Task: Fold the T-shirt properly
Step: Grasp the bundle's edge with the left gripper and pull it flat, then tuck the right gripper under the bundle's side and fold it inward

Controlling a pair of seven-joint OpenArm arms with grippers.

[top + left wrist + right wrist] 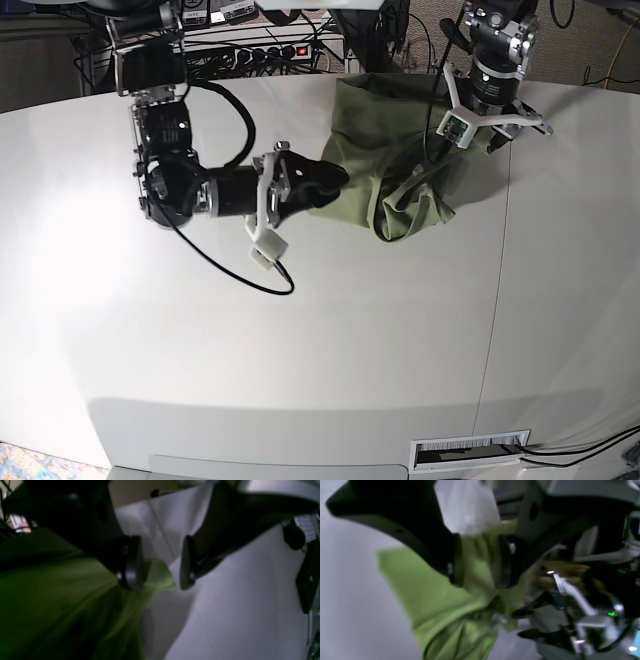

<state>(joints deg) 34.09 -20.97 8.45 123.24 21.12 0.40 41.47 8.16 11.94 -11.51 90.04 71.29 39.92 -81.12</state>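
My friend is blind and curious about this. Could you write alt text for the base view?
A crumpled green T-shirt lies at the far side of a white table, with two black robot arms reaching it. The right end effector hovers open at its near-left edge; the left end effector hovers at its far-right edge.

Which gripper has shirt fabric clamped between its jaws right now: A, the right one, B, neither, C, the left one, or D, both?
B: the right gripper hovers open at the green T-shirt, and the left gripper hangs open beside it.
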